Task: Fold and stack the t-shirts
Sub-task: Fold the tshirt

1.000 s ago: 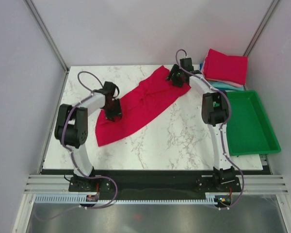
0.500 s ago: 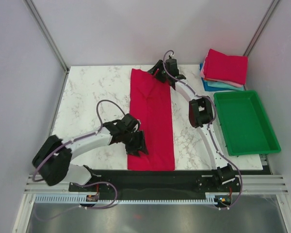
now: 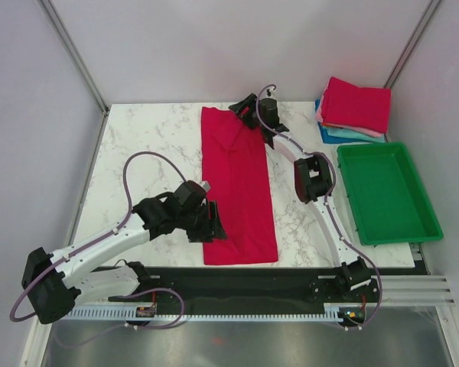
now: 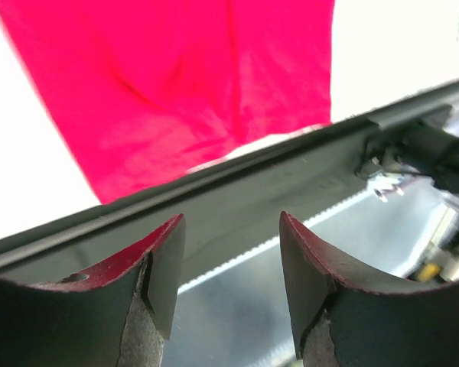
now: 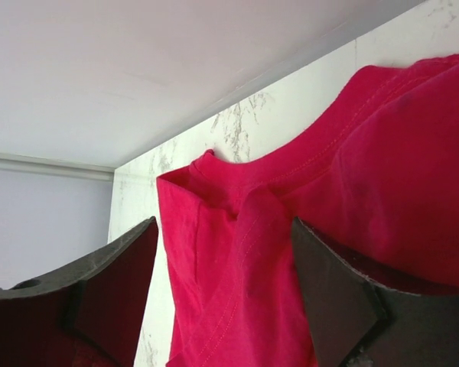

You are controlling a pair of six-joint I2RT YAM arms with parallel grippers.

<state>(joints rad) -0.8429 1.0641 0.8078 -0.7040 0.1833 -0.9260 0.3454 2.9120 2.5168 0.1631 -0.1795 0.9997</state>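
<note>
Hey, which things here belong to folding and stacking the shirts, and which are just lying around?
Part of the job: red shirt, folded into a long strip; stack of folded shirts, far right corner.
Just lying about: green tray, nothing in it.

White arm links [image 3: 99, 245], black joints [image 3: 314, 177] — looping purple cables [image 3: 145, 154], dark left tool [image 4: 231, 264]
</note>
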